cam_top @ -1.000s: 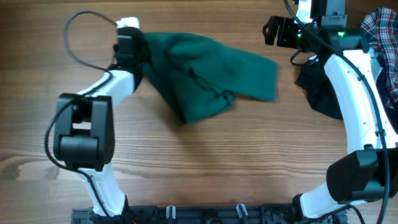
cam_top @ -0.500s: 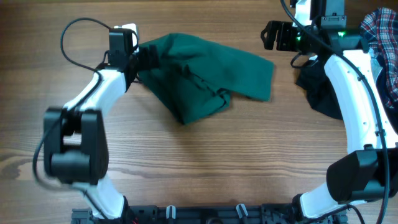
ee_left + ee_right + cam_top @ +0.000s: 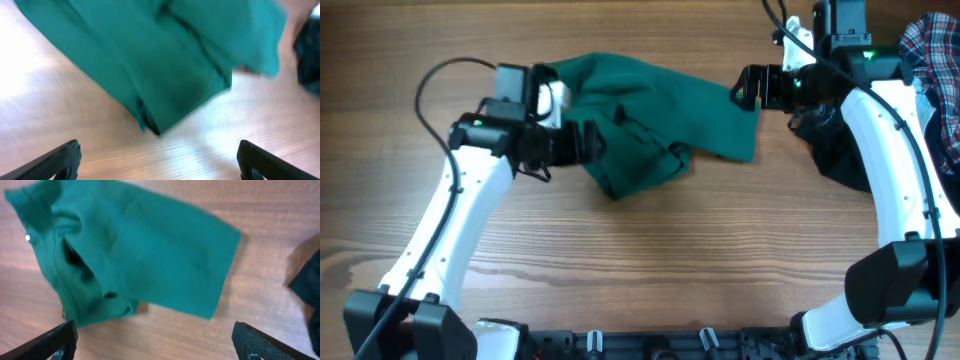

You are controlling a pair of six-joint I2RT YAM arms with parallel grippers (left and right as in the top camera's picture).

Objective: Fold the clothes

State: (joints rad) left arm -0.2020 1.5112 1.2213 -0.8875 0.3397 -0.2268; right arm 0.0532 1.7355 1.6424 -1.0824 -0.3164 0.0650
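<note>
Wood-grain table runs across the whole overhead view. The green garment lies on it in the upper middle of the frame as a loose, half-doubled heap. One flap is thrown over toward the right and a bunched fold juts down at its lower edge. A black garment and a plaid shirt sit piled at the upper right, close by the right arm. The left gripper is at the heap's left edge and the right gripper is just beside its upper right corner. Both have their fingers spread wide and hold nothing. The step in hand looks like taking a fresh hold on the green piece so it can be laid out properly. That will go best if each arm picks a single layer at an outer corner, not a pinch of stacked folds. The two should then pull apart low over the wood so the cloth drags flat before any fold is made. Grabbing the bunched lower fold would likely only carry the creases along. In the left wrist view the black fingers frame bare table at the bottom of the picture. The garment's pointed lower fold lies ahead of them, below centre, clear of both tips. In the right wrist view the cloth fills the upper left and middle. Its lower edge is ahead of the fingers and does not touch them, and a sliver of black fabric shows at the right margin.
</note>
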